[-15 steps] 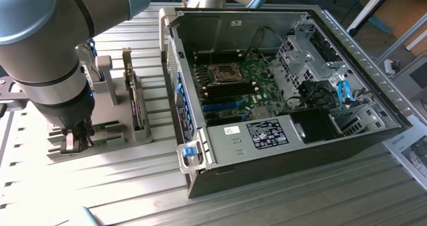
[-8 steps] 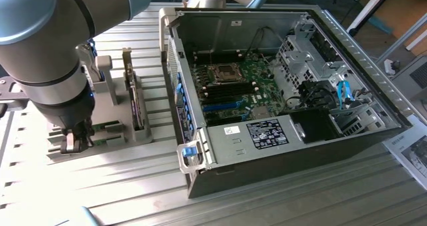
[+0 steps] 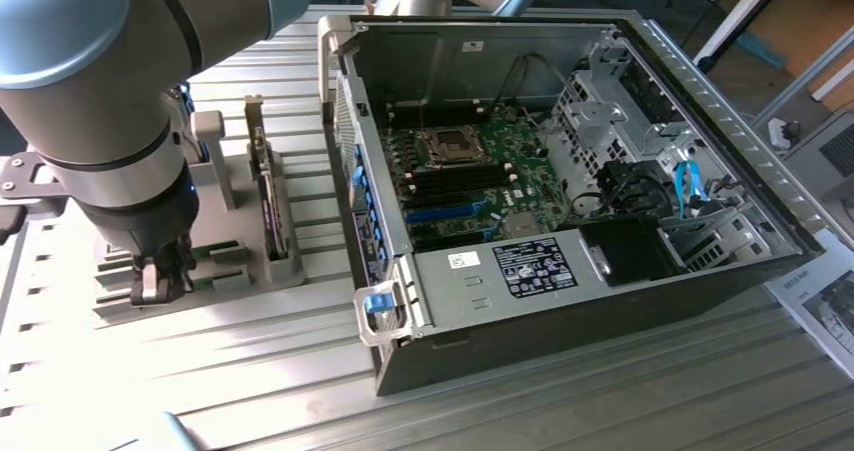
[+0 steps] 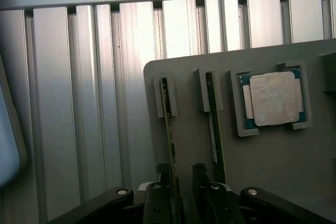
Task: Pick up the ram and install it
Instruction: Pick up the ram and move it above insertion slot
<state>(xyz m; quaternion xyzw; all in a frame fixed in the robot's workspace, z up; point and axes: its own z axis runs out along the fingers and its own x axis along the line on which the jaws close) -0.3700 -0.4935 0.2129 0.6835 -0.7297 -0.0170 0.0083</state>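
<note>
Pincer (image 4: 181, 176) fingers apart, straddling thin green ram (image 4: 168, 121) standing edge-up in grey holder (image 4: 273, 171).

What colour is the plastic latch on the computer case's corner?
Blue; the latch shows best in the exterior view.

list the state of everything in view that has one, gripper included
gripper: open, lowered onto the holder, fingers on either side of the ram
ram: standing on edge in its holder slot, not lifted
second stick: on edge in the neighbouring slot, untouched
processor chip: lying flat in its recess in the holder
computer case: lying on its side, open, motherboard exposed
</note>
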